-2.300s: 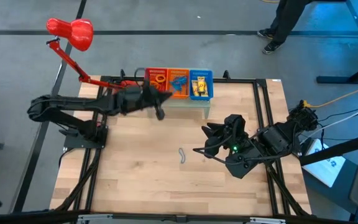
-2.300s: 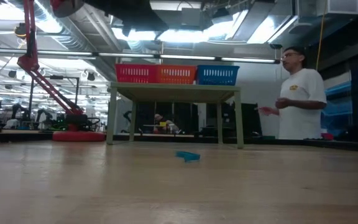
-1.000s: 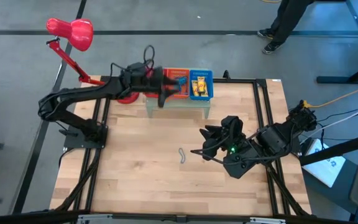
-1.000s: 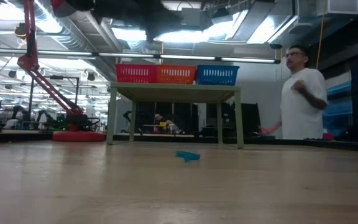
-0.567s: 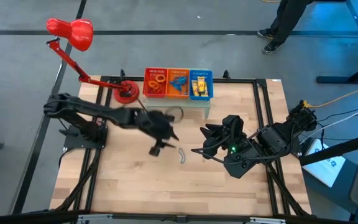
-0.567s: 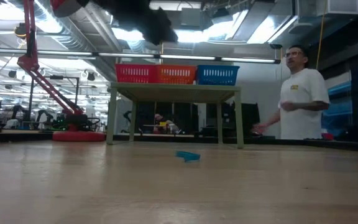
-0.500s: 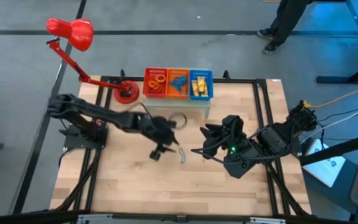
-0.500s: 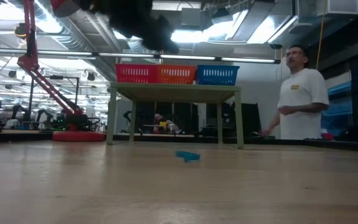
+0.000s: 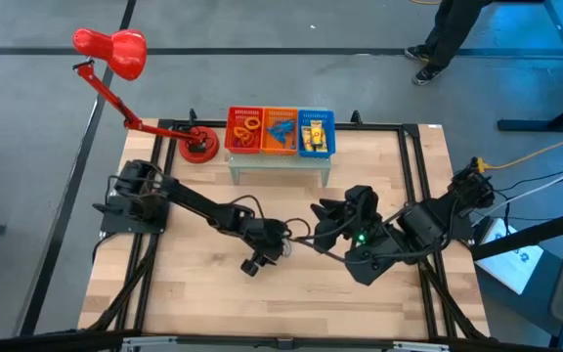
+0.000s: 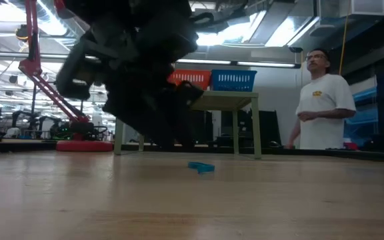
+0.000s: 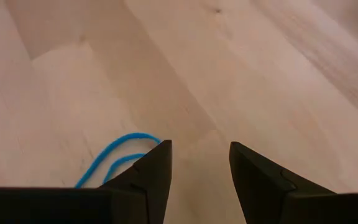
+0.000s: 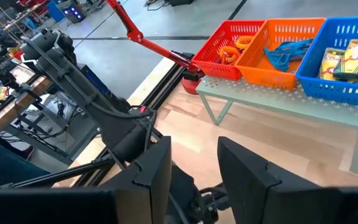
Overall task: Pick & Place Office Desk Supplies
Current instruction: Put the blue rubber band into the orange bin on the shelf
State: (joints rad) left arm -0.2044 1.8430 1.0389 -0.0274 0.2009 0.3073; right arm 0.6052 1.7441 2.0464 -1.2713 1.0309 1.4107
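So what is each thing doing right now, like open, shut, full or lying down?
Left gripper: open, low over the table, holding nothing.
Right gripper: open, holding nothing.
Blue loop: lying flat on the table, beside the left gripper.
Red basket: holds bands.
Orange basket: holds blue loops.
Blue basket: holds yellow packets.

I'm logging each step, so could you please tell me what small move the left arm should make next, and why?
Probably shift the left tool sideways over the blue wiry loop, then descend. Its jaws are open just above the wood, but the loop lies beside one finger, not between them.
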